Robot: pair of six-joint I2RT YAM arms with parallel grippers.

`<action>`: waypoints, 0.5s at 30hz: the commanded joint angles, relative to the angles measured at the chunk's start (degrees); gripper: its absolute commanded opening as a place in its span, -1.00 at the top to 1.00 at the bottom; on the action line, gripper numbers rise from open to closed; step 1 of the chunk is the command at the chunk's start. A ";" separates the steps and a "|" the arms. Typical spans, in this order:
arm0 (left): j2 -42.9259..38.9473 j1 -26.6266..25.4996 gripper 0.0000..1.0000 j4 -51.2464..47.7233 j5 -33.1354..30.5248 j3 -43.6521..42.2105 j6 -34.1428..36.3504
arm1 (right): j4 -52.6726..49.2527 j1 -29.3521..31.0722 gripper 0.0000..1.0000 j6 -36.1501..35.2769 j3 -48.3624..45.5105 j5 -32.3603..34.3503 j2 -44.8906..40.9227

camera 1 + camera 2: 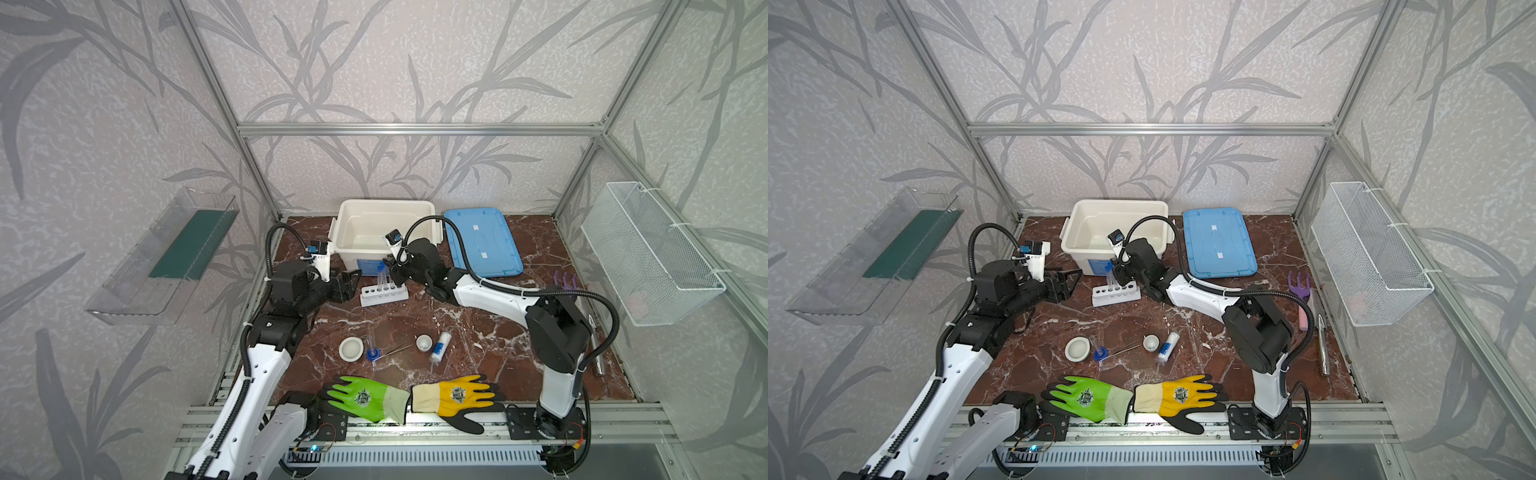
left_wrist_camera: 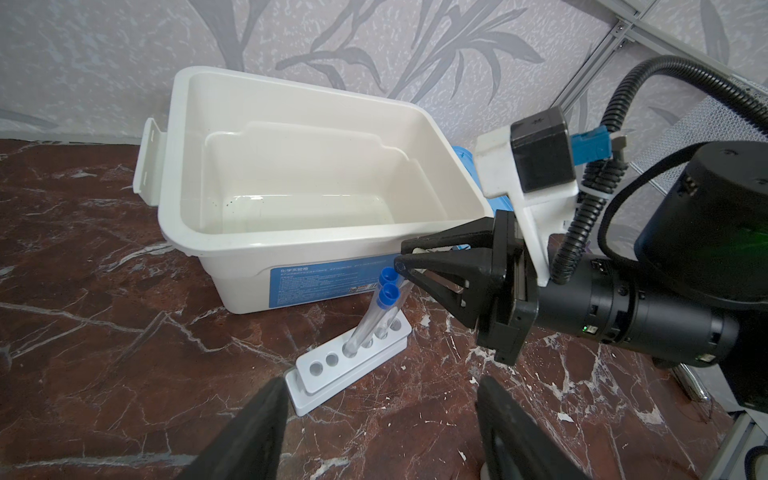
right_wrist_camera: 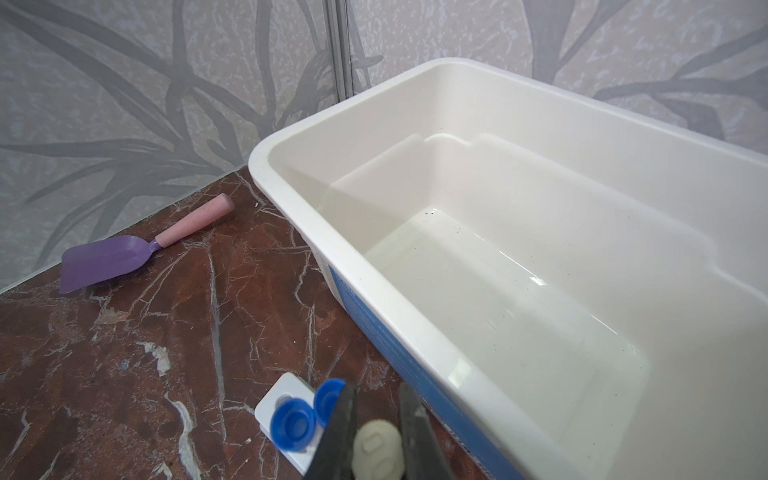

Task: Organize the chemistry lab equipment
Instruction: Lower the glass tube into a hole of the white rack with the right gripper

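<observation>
**Bimanual workcell, seen from above and from both wrists.** A brown marble tabletop (image 1: 415, 320) carries all the items. At its back centre stands an open white tub (image 1: 384, 203), and a blue lid (image 1: 482, 243) lies flat just beside it on the right. A wire basket (image 1: 648, 253) hangs on the right wall.

At the front edge lie a green glove (image 1: 365, 397) and a yellow glove (image 1: 457, 397), cuffs meeting, both partly over the metal rail. A purple scoop (image 3: 108, 262) lies on the table beside a wall, apart from the tub.

The left gripper (image 1: 353, 284) is held high just left of the rack, fingers spread wide with nothing between them. The right gripper (image 2: 405, 258) reaches across the middle to above the rack. Its fingers are pressed onto the top of a white-capped tube (image 3: 378, 451). This tube slants down to the rack, though how deep it sits cannot be told.

The white rack (image 1: 384, 296) stands on the table just in front of the tub's labelled wall. Two blue-capped tubes (image 2: 375, 316) lean in neighbouring holes of it, beside the pinched tube.

Toward the front, well apart from the rack, a row runs left to right:
- larger white dish (image 1: 351, 348)
- blue-based clear cylinder (image 1: 372, 352)
- metal tweezers (image 1: 397, 347)
- smaller white dish (image 1: 424, 343)
- small white bottle (image 1: 440, 348), on its side
</observation>
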 commanded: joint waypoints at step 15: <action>-0.28 0.27 -0.43 0.64 1.09 -0.62 0.86 | -2.99 0.40 0.71 1.99 -6.04 -0.37 -0.32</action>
